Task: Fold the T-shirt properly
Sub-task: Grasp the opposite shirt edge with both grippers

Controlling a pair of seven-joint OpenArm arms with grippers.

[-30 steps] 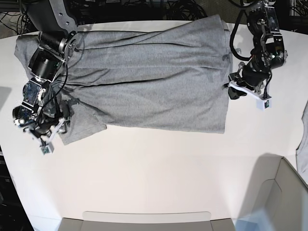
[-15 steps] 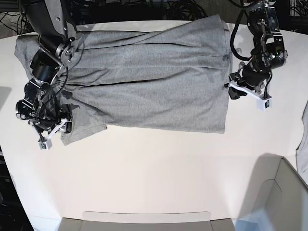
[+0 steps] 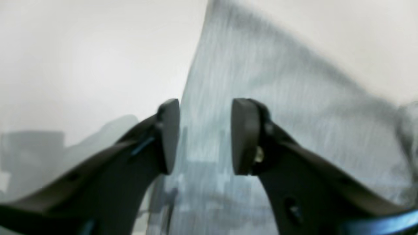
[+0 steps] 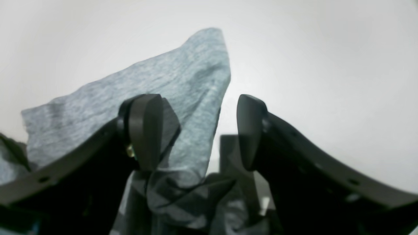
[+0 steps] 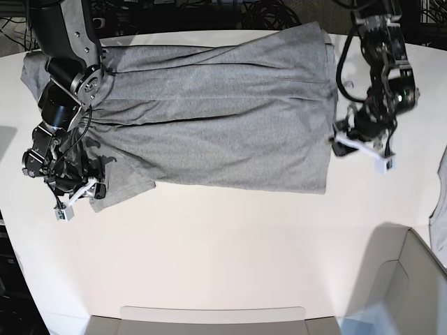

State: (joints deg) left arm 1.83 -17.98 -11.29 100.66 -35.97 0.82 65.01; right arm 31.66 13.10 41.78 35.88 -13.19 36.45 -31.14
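Observation:
The heather-grey T-shirt (image 5: 216, 118) lies spread, plain face up, across the far half of the white table (image 5: 223, 244). My left gripper (image 5: 342, 139) is at the shirt's right edge. In the left wrist view it (image 3: 205, 135) is open, with the shirt's edge (image 3: 261, 91) running between the jaws. My right gripper (image 5: 96, 188) is at the sleeve on the shirt's left front corner. In the right wrist view it (image 4: 196, 130) is open, and the sleeve's corner (image 4: 183, 78) lies under its left finger (image 4: 145, 130) and into the gap.
A thin sliver of plain grey cloth (image 5: 440, 209) hangs at the right edge. An open box (image 5: 408, 279) stands at the front right and a flat tray edge (image 5: 209, 315) at the front. Cables lie behind the table.
My right gripper has drawn in toward the sleeve's corner. My left gripper has shifted a little forward along the shirt's right edge, closer to the cloth.

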